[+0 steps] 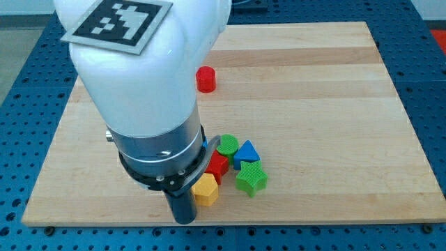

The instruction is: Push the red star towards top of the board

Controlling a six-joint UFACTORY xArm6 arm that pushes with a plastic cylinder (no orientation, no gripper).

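Red is the colour to watch, and the red star sits low on the board, close to the bottom edge, half tucked behind the arm's grey wrist collar. It is packed into a cluster: green cylinder just above it, blue triangle to its right, green star lower right, yellow hexagon touching or nearly touching it from below. In the upper-middle part of the board stands a lone red cylinder, well apart from the rest.

So, by my reading, the push towards the top has barely begun, if at all; nearly the whole board lies ahead of the star.

My tip is down at the bottom edge, just left of the yellow hexagon and below-left of the star. It carries nothing, a bare rod with nothing to clench.

Materials: pale, smooth plank board with visible grain, on a blue perforated table. Blocks look matte and painted, chunky, with softened edges. The arm's housing is glossy white with a black-and-white marker on top.
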